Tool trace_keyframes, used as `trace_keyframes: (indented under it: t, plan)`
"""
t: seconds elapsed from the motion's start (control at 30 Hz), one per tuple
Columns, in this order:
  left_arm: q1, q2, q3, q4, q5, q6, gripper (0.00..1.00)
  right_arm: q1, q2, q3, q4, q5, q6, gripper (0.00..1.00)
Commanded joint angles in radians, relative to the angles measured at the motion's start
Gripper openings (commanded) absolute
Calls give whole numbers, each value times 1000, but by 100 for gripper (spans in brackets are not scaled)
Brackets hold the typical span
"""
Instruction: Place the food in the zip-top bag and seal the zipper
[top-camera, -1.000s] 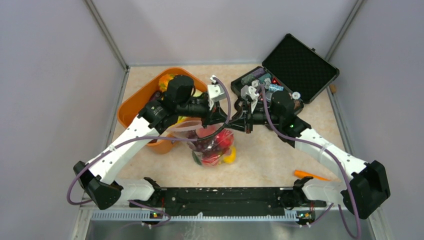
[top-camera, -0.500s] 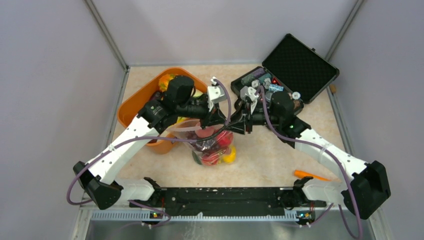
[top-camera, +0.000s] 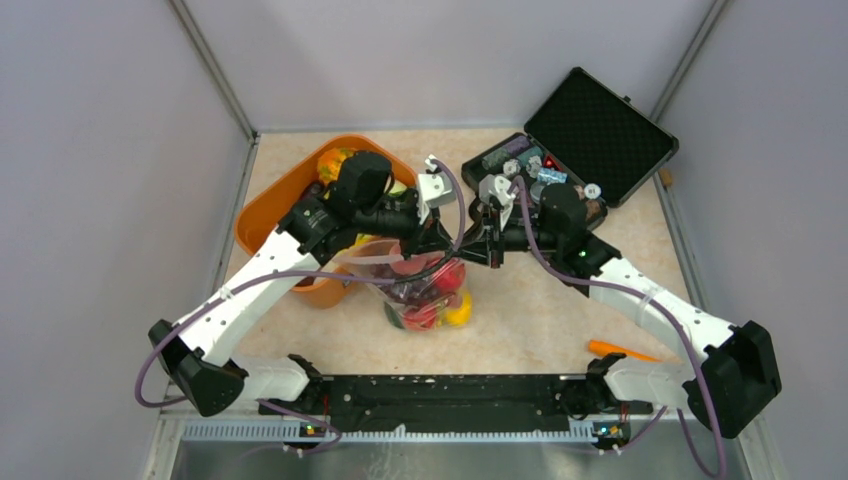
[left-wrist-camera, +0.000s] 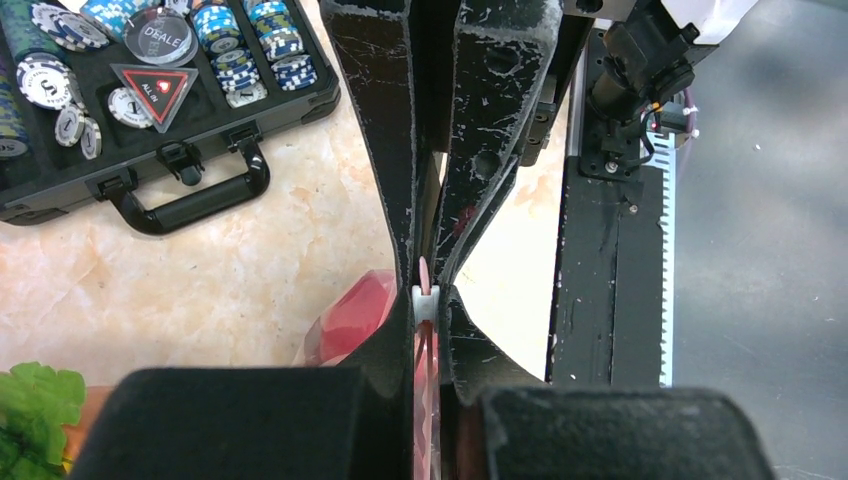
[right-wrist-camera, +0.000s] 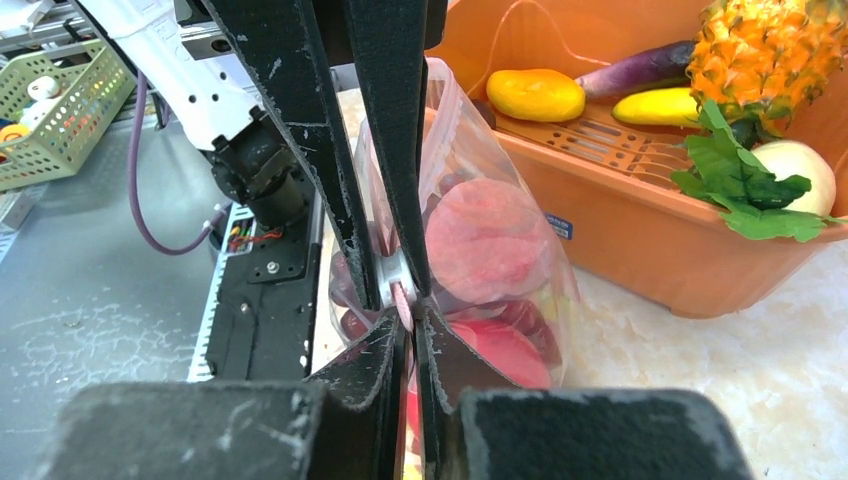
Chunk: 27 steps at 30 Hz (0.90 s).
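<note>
Claws: L claw (left-wrist-camera: 425, 303) & R claw (right-wrist-camera: 400, 298) both clamped on zipper (right-wrist-camera: 403, 290), tips nearly touching. Zip-top bag (top-camera: 425, 292) sits below them w/ food (right-wrist-camera: 487, 240) inside. Fill looks done; you've yet to finish seal, as mouth beyond L claw gapes.

Can't make out most of the zipper (left-wrist-camera: 424, 272), pinched away between the jaws. Wrist views lose part of the zip-top bag (right-wrist-camera: 445, 120) below the jaws behind blurred black mounts (right-wrist-camera: 600, 435). Can't name the food (right-wrist-camera: 487, 240) inside.
</note>
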Motion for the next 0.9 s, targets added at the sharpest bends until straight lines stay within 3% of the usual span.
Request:
trace_keyframes:
  t: [0.0,0.27,0.5,0.87]
  plan:
    - [-12,11,45,-9,26,12,0,13,-32,28,101,-21,10,0]
    - [-14,-18,34,-17,-32,13,0,35,-78,-30,172,160,50,0]
    - [-12,-78,-6,-20,-96,16,0,159,-127,-87,250,428,45,0]
    - [-12,-145,-64,-81,-196,58,0,168,-140,-112,307,406,63,0]
